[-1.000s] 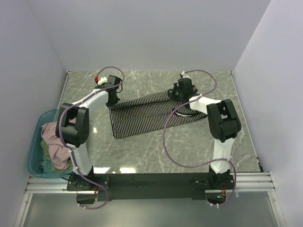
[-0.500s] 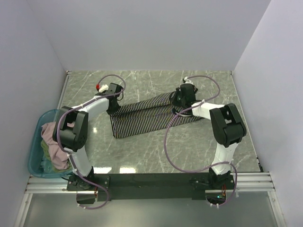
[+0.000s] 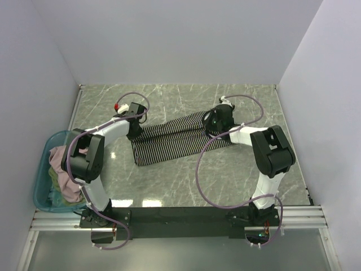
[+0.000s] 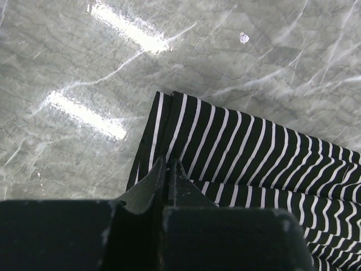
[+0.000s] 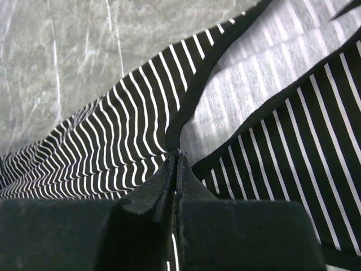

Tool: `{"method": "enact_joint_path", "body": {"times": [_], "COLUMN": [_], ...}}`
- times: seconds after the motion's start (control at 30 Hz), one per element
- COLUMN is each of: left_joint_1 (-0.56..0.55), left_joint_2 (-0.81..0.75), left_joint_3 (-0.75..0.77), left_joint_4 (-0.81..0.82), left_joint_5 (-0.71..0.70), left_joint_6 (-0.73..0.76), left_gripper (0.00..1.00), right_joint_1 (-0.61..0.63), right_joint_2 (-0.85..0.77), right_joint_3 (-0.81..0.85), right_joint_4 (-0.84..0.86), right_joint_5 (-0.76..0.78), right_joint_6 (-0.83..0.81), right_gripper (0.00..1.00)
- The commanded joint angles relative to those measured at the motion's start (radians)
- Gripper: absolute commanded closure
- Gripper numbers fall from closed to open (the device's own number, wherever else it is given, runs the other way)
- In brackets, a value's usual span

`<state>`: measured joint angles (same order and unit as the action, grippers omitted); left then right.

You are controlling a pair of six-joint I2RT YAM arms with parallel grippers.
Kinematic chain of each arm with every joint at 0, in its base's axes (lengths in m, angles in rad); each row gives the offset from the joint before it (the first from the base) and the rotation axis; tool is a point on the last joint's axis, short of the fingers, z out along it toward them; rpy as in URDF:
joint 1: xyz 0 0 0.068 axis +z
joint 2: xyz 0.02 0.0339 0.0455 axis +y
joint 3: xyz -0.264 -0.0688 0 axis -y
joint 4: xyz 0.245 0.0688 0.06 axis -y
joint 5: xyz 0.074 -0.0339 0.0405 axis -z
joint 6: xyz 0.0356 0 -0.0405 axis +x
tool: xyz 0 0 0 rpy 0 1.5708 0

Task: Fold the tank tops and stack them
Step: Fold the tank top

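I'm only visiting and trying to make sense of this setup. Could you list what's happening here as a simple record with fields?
Garment in work: striped tank top, lying as a long band across the table
Left gripper: shut, pinching the top's edge near a corner
Right gripper: shut, pinching a dark-edged opening of the top
Waiting: pink top and green cloth, heaped in the teal tub
Folded stack: none visible
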<state>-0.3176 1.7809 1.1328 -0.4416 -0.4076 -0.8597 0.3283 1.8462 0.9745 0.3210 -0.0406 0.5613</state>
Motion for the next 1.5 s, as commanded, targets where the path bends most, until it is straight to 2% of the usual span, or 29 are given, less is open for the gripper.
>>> {"method": "enact_joint_path", "body": {"times": [0.0,0.1,0.23,0.5,0.6,0.77,0.93,1.13,1.47], "left_joint_1": [0.002,0.002,-0.006,-0.011,-0.011,-0.011,-0.012,-0.012,-0.012], "left_joint_2": [-0.058,-0.061,-0.057,-0.078,-0.080,-0.097,-0.106,-0.109,-0.106], "left_joint_3": [-0.010,-0.013,-0.025,-0.064,-0.059,-0.050,-0.038,-0.030,-0.030], "left_joint_4": [0.000,0.009,0.010,0.044,0.046,0.041,0.030,0.027,0.029], "left_joint_5": [-0.025,-0.014,-0.010,0.023,0.024,0.024,0.020,0.027,0.035], "left_joint_6": [-0.009,-0.001,-0.001,0.001,0.005,0.007,0.008,0.011,0.014], "left_gripper": [0.99,0.99,0.99,0.84,0.76,0.75,0.75,0.75,0.76], "right_joint_1": [-0.002,0.002,0.003,0.003,0.002,0.002,0.005,0.014,0.041], "right_joint_2": [-0.056,-0.050,-0.044,-0.084,-0.114,-0.131,-0.058,0.025,0.093], "right_joint_3": [-0.022,-0.025,-0.042,-0.053,-0.056,0.012,0.112,0.177,0.242], "right_joint_4": [0.058,0.056,0.072,0.072,0.059,-0.032,-0.140,-0.198,-0.249], "right_joint_5": [0.059,0.058,0.051,0.062,0.070,0.074,0.064,0.044,0.045], "right_joint_6": [0.008,0.009,0.015,0.012,0.009,-0.009,-0.009,-0.017,-0.012], "right_gripper": [1.00,0.99,0.90,0.64,0.60,0.59,0.59,0.54,0.53]}}
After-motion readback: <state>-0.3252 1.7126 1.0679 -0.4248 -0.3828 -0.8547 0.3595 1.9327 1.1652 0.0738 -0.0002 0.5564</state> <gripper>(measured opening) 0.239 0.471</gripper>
